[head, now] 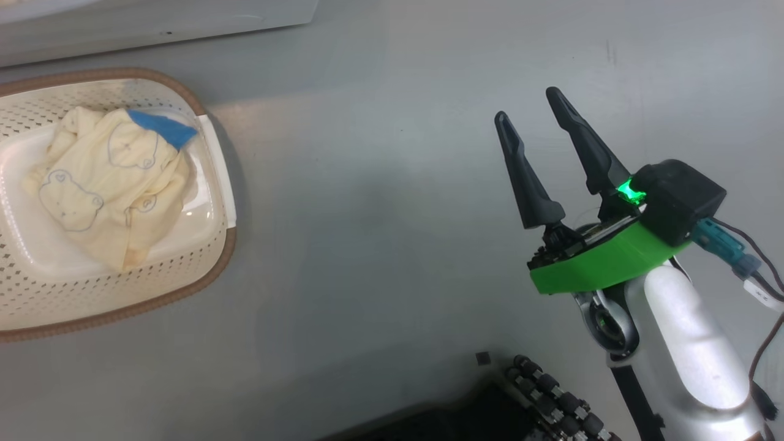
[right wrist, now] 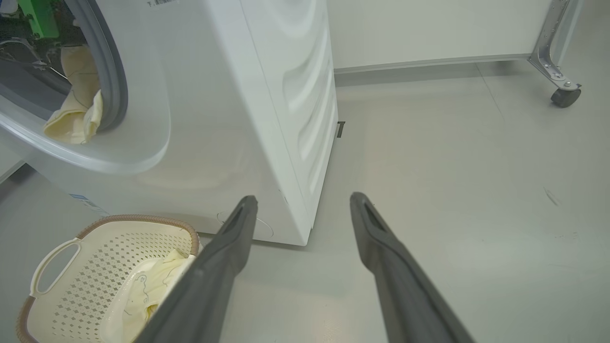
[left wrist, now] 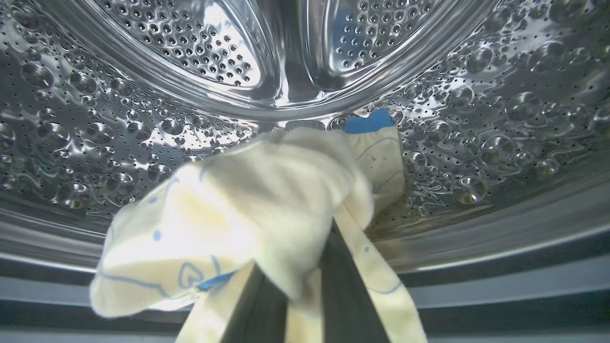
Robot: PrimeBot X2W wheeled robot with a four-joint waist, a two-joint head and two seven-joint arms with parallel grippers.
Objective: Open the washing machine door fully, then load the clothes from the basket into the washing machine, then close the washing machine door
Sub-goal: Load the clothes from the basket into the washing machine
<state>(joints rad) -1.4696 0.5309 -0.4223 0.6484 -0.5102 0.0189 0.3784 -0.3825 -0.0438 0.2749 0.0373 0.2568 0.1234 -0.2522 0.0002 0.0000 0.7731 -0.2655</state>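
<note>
Left wrist view: left fingers point(left wrist: 350, 297) clamp clothes point(left wrist: 238, 209) inside washing machine point(left wrist: 476, 119).

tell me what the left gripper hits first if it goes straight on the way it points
Probably the drum's back wall, though the held garment hides the line, and blue-trimmed cloth lies just right of it.

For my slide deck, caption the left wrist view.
Left gripper holds a pale yellow garment inside the perforated steel drum.

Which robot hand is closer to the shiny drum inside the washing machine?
Left. The left gripper is inside the drum, holding a garment. The right gripper hangs open over the floor outside.
</note>
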